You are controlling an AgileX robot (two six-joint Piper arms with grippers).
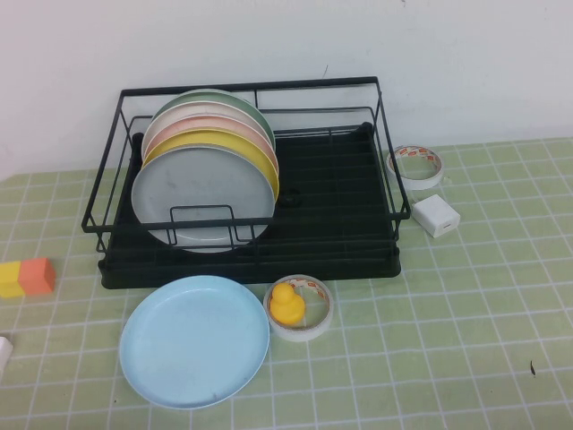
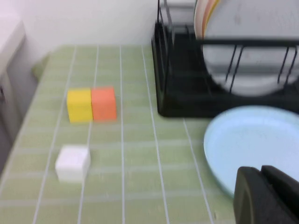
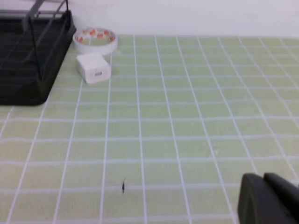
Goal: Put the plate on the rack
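The light blue plate (image 1: 194, 340) lies flat on the green tiled table, just in front of the black wire rack (image 1: 242, 269). The rack's left part holds several upright plates, a grey plate (image 1: 201, 193) foremost; its right part is bare. Neither arm shows in the high view. In the left wrist view my left gripper (image 2: 261, 170) is shut and empty, hovering by the near rim of the blue plate (image 2: 254, 144), apart from it. In the right wrist view my right gripper (image 3: 264, 177) is shut and empty over bare table, to the right of the rack (image 3: 28, 70).
A tape roll with a yellow duck (image 1: 298, 307) sits right beside the blue plate. Another tape roll (image 1: 415, 165) and a white charger (image 1: 436, 215) lie right of the rack. A yellow-orange block (image 1: 25, 277) and a white cube (image 2: 72, 162) lie at the left.
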